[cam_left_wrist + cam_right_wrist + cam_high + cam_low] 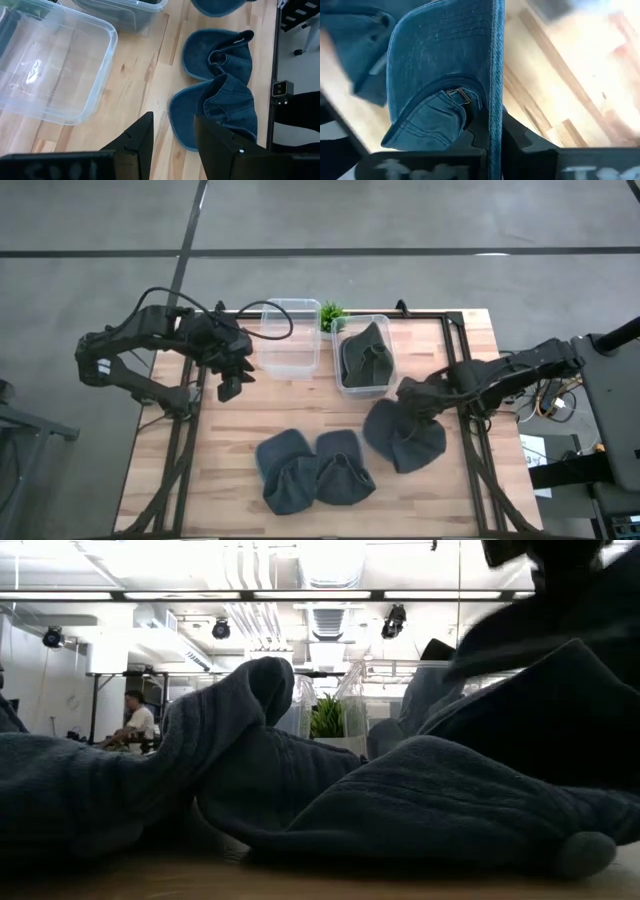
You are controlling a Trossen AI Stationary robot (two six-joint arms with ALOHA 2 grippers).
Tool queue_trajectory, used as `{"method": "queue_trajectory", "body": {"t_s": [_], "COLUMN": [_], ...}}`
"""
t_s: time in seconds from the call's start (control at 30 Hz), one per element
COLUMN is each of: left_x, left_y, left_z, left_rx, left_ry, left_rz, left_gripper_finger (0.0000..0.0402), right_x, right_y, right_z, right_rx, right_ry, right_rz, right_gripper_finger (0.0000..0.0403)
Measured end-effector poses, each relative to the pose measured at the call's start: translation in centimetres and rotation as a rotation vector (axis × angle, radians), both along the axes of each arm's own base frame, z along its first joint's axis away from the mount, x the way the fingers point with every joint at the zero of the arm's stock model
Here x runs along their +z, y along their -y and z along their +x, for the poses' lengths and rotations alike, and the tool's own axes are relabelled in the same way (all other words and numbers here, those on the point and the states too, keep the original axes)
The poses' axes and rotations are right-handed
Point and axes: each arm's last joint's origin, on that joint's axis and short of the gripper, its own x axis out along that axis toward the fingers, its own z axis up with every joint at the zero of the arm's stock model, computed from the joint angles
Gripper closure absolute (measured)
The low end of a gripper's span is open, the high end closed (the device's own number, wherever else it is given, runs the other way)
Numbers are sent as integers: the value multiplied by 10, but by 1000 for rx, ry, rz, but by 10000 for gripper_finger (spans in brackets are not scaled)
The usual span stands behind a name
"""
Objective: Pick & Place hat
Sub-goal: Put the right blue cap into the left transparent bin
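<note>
— Hat [405, 436], where is it sitting?
— Right of centre in the high view, held above the table [230, 450], just below the bin [364, 356] that is holding another hat. The right gripper [414, 394] is pinching its brim (the wrist view is showing the edge squeezed between the fingers [479, 127]).
— And the left gripper [237, 372]?
— Hanging at the upper left beside the empty bin [290, 337], fingers parted and gripping nothing. Two more hats [312, 468] are lying at bottom centre.
</note>
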Motion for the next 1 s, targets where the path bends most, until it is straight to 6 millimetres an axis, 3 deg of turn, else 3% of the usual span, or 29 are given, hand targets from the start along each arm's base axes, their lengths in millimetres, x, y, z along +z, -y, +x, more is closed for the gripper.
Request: {"method": "queue_trajectory", "body": {"t_s": [0.23,0.4,0.8,1.0], "left_x": [2,4,23,27], "left_y": [0,0,-2,-2], "left_z": [3,6,26,28], "left_rx": [11,26,98,119], "left_ry": [35,62,344,379], "left_rz": [-6,-16,-84,-90], "left_gripper_finger": [268,268,268,268], "right_x": [57,85,117,138], "right_y": [-3,-3,-3,-3], "right_z": [7,18,79,94], "right_rx": [62,-31,-271,-343], "right_ry": [191,311,540,609], "right_rz": [28,-36,-445,-618], "right_gripper_finger": [393,392,391,391]}}
